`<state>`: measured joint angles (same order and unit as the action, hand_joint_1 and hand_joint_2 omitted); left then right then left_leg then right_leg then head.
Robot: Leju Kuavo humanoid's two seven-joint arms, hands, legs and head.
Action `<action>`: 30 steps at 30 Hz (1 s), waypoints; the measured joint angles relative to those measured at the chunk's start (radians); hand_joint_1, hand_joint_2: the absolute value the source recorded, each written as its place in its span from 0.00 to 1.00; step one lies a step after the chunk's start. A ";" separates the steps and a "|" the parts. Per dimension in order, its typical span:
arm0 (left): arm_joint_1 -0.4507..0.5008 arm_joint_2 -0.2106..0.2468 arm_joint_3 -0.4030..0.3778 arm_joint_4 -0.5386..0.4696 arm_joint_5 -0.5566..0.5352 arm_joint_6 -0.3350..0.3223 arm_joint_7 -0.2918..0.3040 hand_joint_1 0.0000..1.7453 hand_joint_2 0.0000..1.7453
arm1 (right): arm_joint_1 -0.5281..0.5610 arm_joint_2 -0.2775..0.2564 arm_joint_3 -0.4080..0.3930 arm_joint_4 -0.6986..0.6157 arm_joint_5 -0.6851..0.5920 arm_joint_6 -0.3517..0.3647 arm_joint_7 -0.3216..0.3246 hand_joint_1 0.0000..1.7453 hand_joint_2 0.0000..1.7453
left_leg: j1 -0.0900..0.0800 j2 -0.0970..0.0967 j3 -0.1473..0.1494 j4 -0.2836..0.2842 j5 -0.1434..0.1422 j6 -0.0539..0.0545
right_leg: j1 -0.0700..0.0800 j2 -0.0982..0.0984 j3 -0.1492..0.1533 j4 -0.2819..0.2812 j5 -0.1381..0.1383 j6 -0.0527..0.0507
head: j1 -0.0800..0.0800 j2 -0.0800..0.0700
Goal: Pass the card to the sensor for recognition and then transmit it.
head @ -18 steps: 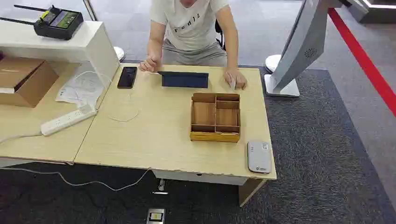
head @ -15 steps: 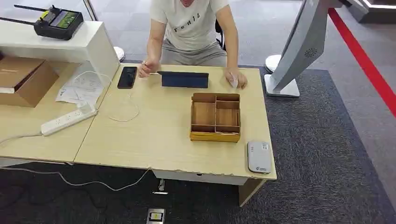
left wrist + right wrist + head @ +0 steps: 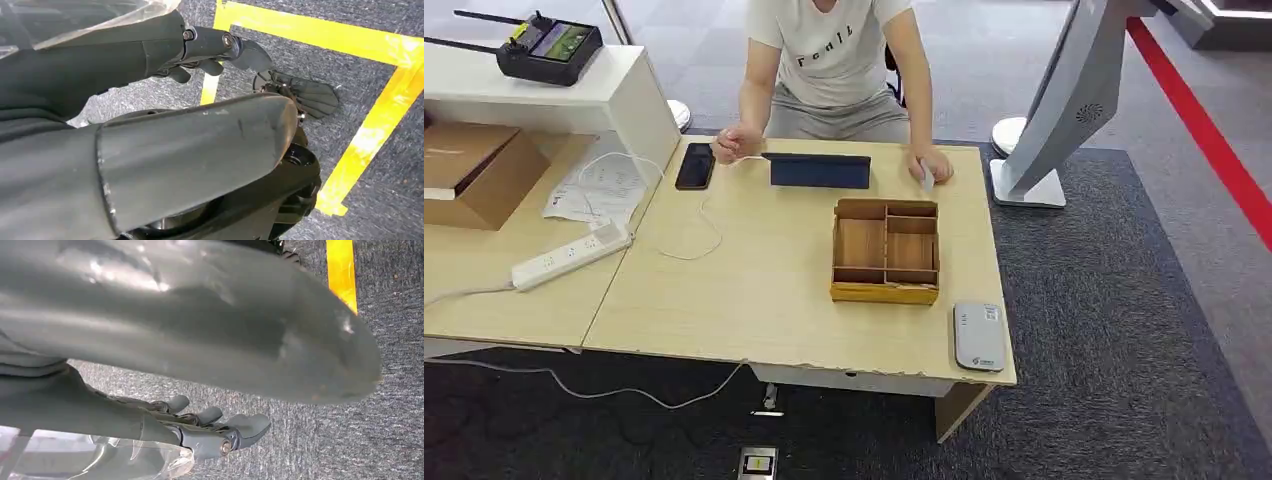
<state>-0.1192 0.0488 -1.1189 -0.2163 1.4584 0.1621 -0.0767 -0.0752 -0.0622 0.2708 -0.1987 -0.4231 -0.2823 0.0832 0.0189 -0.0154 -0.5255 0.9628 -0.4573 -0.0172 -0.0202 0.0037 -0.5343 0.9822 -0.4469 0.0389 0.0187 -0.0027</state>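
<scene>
Both arms are hanging at the robot's sides over the carpet: the left robot hand (image 3: 220, 52) is holding nothing, fingers loosely spread, and the right robot hand (image 3: 210, 427) is likewise empty with fingers apart. The card (image 3: 926, 178) is sitting near the far edge of the surface (image 3: 764, 290), toward its far right corner, pinched under the person's hand (image 3: 929, 165). The sensor (image 3: 979, 337), a flat grey pad, is lying at the near right corner, just beside the wooden box (image 3: 885, 251) with its compartments.

The step in hand is judged to be taking the card. The right arm seems the better choice, since card and sensor are both lying on that side. It should be lifting clear of the near edge, passing to the right of the box, and reaching with fingers apart, closing only once the card is offered. Then the card is best held flat over the sensor, face parallel to the pad
</scene>
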 joint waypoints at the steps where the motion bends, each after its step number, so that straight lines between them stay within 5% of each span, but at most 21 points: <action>1: 0.000 0.000 0.000 0.000 -0.003 0.000 -0.001 0.00 0.00 | 0.000 0.000 0.000 0.000 -0.001 0.002 0.000 0.00 0.00 | 0.000 0.000 0.000 0.000 0.000 0.000 | 0.000 0.000 0.000 0.000 0.000 0.000 | 0.000 0.000; 14: 0.000 0.000 0.000 0.000 -0.009 0.000 -0.004 0.00 0.00 | 0.000 -0.001 0.000 0.000 -0.007 -0.001 0.006 0.00 0.00 | 0.000 0.000 0.000 0.000 0.000 0.000 | 0.000 0.000 0.000 0.000 0.000 0.000 | 0.000 0.000; 17: 0.000 0.000 0.000 0.000 -0.010 -0.001 -0.003 0.00 0.00 | 0.000 -0.001 0.000 0.000 -0.011 -0.054 0.003 0.00 0.00 | 0.000 0.000 0.000 0.000 0.000 0.000 | 0.000 0.000 0.000 0.000 0.000 0.000 | 0.000 0.000; 20: 0.000 0.000 0.000 0.000 -0.007 -0.003 -0.009 0.00 0.00 | -0.001 -0.002 -0.001 0.000 -0.027 -0.202 -0.069 0.00 0.00 | 0.000 0.000 0.000 0.000 0.000 0.000 | 0.000 0.000 0.000 0.000 0.000 0.000 | 0.000 0.000; 21: 0.000 0.000 0.000 0.000 0.000 0.000 -0.013 0.00 0.00 | -0.002 -0.005 -0.002 0.000 -0.046 -0.253 -0.105 0.00 1.00 | 0.000 0.000 0.000 0.000 0.000 0.000 | 0.000 0.000 0.000 0.000 0.000 0.000 | 0.000 0.000; 23: 0.000 -0.002 0.000 0.000 0.012 0.010 -0.022 0.00 0.00 | -0.005 0.000 -0.023 -0.002 -0.079 -0.342 -0.194 0.00 1.00 | 0.000 0.000 0.000 0.000 0.000 0.000 | 0.000 0.000 0.000 0.000 0.000 0.000 | 0.001 0.000; 27: -0.001 -0.005 0.003 0.000 0.021 0.016 -0.031 0.00 0.00 | -0.064 0.035 -0.122 0.073 -0.098 -0.411 -0.633 0.00 1.00 | 0.000 0.007 0.001 0.000 0.000 0.000 | 0.000 0.004 -0.001 0.000 0.001 -0.001 | 0.000 0.000; 30: 0.000 -0.005 0.006 0.000 0.018 0.013 -0.027 0.00 0.00 | -0.088 0.046 -0.151 0.095 -0.097 -0.412 -0.733 0.00 1.00 | 0.000 0.006 0.002 0.000 0.000 0.000 | 0.000 0.004 0.000 0.000 0.001 -0.001 | 0.000 0.000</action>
<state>-0.1197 0.0435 -1.1124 -0.2163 1.4767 0.1747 -0.1041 -0.1631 -0.0160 0.1194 -0.1041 -0.5196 -0.6943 -0.6502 0.0190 -0.0098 -0.5235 0.9628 -0.4573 -0.0173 -0.0200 0.0076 -0.5343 0.9825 -0.4460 0.0379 0.0183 -0.0027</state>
